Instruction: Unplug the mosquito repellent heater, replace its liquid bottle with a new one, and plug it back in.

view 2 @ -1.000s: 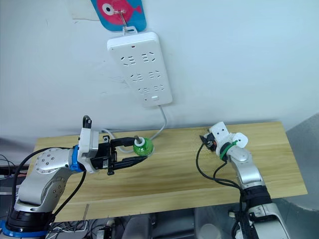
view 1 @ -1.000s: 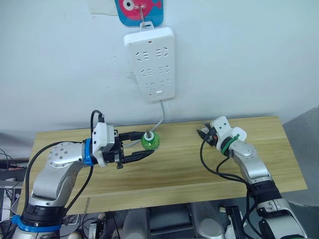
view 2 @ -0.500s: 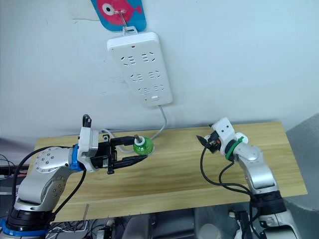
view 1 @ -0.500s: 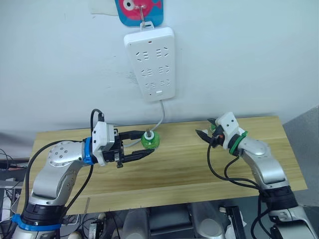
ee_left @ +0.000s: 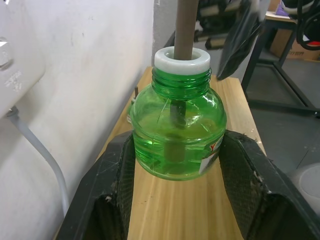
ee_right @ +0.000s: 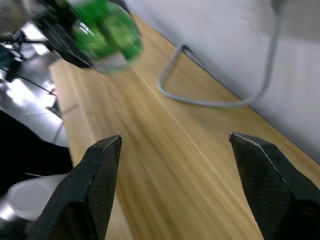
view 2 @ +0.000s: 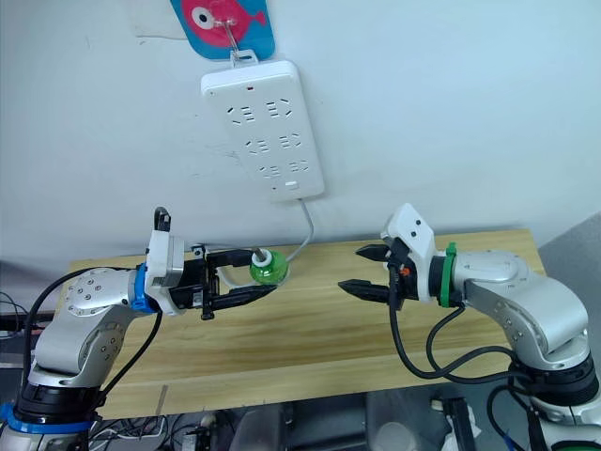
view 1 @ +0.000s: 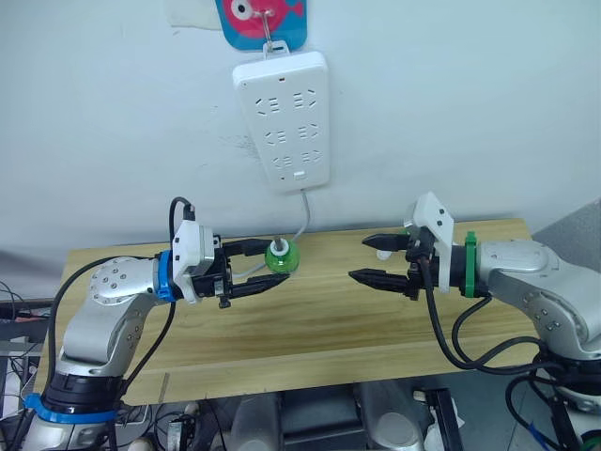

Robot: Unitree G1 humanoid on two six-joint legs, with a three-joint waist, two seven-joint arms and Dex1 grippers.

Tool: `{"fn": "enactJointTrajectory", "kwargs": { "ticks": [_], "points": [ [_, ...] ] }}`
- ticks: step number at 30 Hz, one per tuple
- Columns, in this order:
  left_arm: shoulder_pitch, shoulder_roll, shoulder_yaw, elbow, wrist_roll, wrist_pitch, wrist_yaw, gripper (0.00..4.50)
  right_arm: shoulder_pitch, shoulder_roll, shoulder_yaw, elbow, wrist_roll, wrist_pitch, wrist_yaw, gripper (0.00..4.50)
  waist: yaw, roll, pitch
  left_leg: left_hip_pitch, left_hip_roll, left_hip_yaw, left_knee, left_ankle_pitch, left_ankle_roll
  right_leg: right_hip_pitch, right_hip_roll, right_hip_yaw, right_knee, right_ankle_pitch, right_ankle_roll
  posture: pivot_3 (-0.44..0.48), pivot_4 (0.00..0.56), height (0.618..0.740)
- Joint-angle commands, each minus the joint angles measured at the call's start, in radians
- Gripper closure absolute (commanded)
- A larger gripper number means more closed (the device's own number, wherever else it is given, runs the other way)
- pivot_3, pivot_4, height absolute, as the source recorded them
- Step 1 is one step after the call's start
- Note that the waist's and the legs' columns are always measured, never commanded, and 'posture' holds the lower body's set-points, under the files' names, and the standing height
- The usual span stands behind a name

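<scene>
Bottle first: on my left side, the left gripper [view 1: 266, 267] is pinching the green liquid bottle [view 1: 281, 260], one black finger [ee_left: 116, 192] pressed to each flank of its round belly. The bottle stands upright, its white collar and brown wick [ee_left: 186, 26] pointing up, so its long axis is vertical and the fingers cross it level. It sits over the wooden table [view 1: 310, 319], near the back edge; its base is clear of the wood. Just behind it the grey cord [view 1: 302, 218] drops from the white power strip [view 1: 285, 118] hanging on the wall.

Moving right, the right gripper [view 1: 374, 259] hovers over the table with its fingers spread wide and nothing between them, tips aimed straight across at the bottle, with bare table between the two. I judge the left arm has the bottle and the right is lined up to meet it. I do not see the mosquito repellent heater here.
</scene>
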Motion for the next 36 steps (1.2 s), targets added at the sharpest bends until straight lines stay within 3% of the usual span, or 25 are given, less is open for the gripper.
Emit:
{"fn": "enactJointTrajectory", "kwargs": {
  "ticks": [1, 2, 5, 8, 18, 21, 24, 36],
  "points": [
    [-0.018, 0.018, -0.011, -0.016, 0.011, 0.023, 0.002, 2.35, -0.057, 0.03, -0.009, -0.029, 0.063, 0.057, -0.045, 0.95, 0.0, 0.0, 0.0, 0.0, 0.0, 0.0, 0.0, 0.0, 0.0, 0.0, 0.0, 0.0, 0.0, 0.0, 0.0, -0.221, 0.311, 0.74],
    [-0.026, 0.02, -0.013, -0.014, 0.015, 0.032, 0.005, 2.35, -0.073, 0.04, -0.004, -0.026, 0.069, 0.068, -0.056, 0.95, 0.0, 0.0, 0.0, 0.0, 0.0, 0.0, 0.0, 0.0, 0.0, 0.0, 0.0, 0.0, 0.0, 0.0, 0.0, -0.218, 0.312, 0.74],
    [-0.046, 0.023, -0.017, -0.019, 0.016, 0.055, 0.013, 2.35, -0.099, 0.059, 0.003, -0.023, 0.078, 0.076, -0.082, 1.52, -0.001, 0.0, 0.0, 0.0, 0.0, 0.0, 0.0, 0.0, 0.0, 0.0, 0.0, 0.0, 0.0, 0.0, 0.0, -0.211, 0.314, 0.74],
    [-0.059, 0.027, -0.021, -0.029, 0.023, 0.073, 0.022, 2.35, -0.116, 0.079, 0.005, -0.025, 0.09, 0.078, -0.101, 2.52, -0.001, 0.0, 0.0, 0.0, 0.0, 0.0, 0.0, 0.0, 0.0, 0.0, 0.0, 0.0, 0.0, 0.0, 0.0, -0.207, 0.316, 0.74],
    [-0.102, 0.012, -0.048, -0.028, 0.04, 0.091, 0.034, 2.35, -0.169, 0.134, 0.04, -0.018, 0.131, 0.077, -0.137, 2.52, -0.002, 0.0, 0.0, 0.0, 0.0, 0.0, 0.0, 0.0, 0.0, -0.001, 0.0, 0.0, 0.0, 0.0, 0.0, -0.201, 0.316, 0.74],
    [-0.106, 0.01, -0.05, -0.027, 0.042, 0.092, 0.032, 2.35, -0.191, 0.151, 0.052, -0.003, 0.132, 0.067, -0.145, 1.92, -0.003, 0.0, 0.0, 0.0, 0.0, 0.0, 0.0, 0.0, 0.0, -0.001, 0.0, 0.0, 0.0, 0.0, 0.0, -0.199, 0.315, 0.74],
    [-0.106, 0.006, -0.05, -0.024, 0.044, 0.088, 0.029, 2.35, -0.21, 0.172, 0.066, 0.011, 0.122, 0.057, -0.154, 0.92, -0.003, 0.0, 0.0, 0.0, 0.0, 0.0, 0.0, 0.0, 0.0, -0.001, 0.0, 0.0, 0.0, 0.0, 0.0, -0.194, 0.314, 0.74],
    [-0.108, -0.012, -0.056, -0.028, 0.047, 0.087, 0.031, 2.35, -0.249, 0.213, 0.108, 0.054, 0.1, 0.012, -0.162, 0.92, -0.003, 0.0, 0.0, 0.0, 0.0, 0.0, 0.0, 0.0, 0.0, -0.001, 0.0, 0.0, 0.001, 0.0, 0.0, -0.184, 0.309, 0.74]
  ]
}}
